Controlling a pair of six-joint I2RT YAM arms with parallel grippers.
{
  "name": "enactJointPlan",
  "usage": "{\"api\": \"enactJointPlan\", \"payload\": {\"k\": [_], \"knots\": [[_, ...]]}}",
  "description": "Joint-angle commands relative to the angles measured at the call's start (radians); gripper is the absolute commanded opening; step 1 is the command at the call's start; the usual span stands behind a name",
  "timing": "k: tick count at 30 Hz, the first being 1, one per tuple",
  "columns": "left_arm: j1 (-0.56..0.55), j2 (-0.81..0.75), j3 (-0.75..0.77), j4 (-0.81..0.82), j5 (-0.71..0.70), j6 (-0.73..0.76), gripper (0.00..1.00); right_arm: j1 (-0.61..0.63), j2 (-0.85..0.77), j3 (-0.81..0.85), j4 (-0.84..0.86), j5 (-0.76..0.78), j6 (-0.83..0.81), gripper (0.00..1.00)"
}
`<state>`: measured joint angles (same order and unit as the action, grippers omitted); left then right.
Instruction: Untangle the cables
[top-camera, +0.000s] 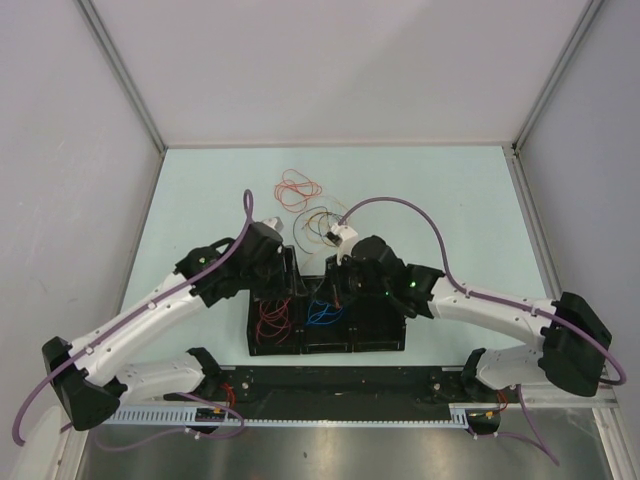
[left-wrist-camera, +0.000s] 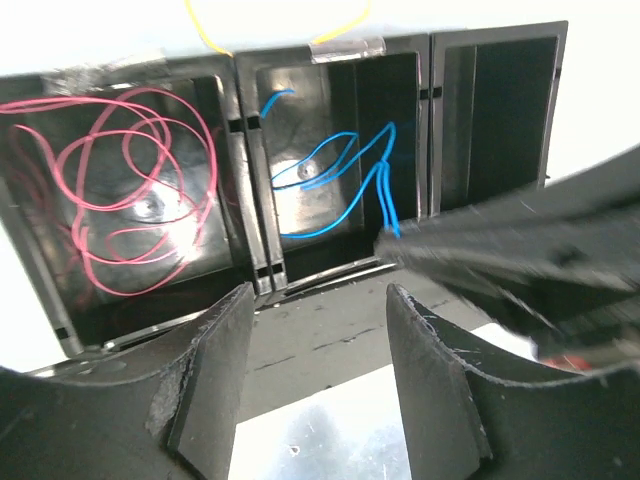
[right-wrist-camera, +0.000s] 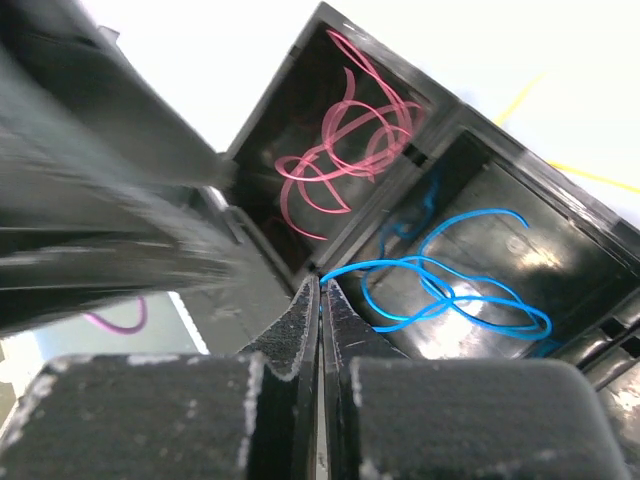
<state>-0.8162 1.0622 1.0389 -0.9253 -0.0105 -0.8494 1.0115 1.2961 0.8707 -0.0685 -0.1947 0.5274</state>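
Pale green table (top-camera: 450, 200) carrying black tray (top-camera: 380, 342) | right gripper (right-wrist-camera: 320, 287) pinching blue cable (right-wrist-camera: 440, 296) over middle compartment | left gripper (left-wrist-camera: 315, 330) hanging spread and holding nothing, crowding the lift path | risk: strand sticking to fingers, dragging out on retreat | red cables (left-wrist-camera: 130, 190) lying in left compartment; loose cables (top-camera: 300, 188) sitting tangled beyond tray

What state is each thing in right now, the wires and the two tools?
Left tool: open, holding nothing.
Right tool: shut on a blue cable.
Red cables: loose loops in the tray's left compartment.
Blue cables: in the middle compartment, one strand pinched.
Orange cables: looped on the table.
Mixed cables: tangled together on the table.
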Motion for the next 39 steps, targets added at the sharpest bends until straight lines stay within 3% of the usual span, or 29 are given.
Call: {"api": "enactJointPlan", "payload": {"k": [1,11,21,26,33,39], "knots": [[-0.003,0.001,0.079,-0.073,-0.095,0.046,0.6,-0.02,0.054,-0.004,0.05,-0.012,-0.007,0.0],[0.0,-0.03,0.087,-0.055,-0.218,0.065,0.6,-0.082,0.242,0.005,0.15,-0.077,0.029,0.0],[0.009,-0.034,0.101,-0.038,-0.249,0.113,0.6,-0.12,0.387,0.123,0.078,-0.1,-0.032,0.0],[0.012,-0.053,0.076,-0.015,-0.244,0.131,0.61,-0.116,0.373,0.163,0.01,-0.097,-0.041,0.15],[0.014,-0.113,0.0,0.019,-0.243,0.148,0.96,-0.079,0.333,0.209,-0.089,-0.02,-0.009,0.32],[0.025,-0.168,-0.059,0.039,-0.263,0.231,1.0,-0.045,0.305,0.24,-0.198,0.092,0.061,0.45]]}}
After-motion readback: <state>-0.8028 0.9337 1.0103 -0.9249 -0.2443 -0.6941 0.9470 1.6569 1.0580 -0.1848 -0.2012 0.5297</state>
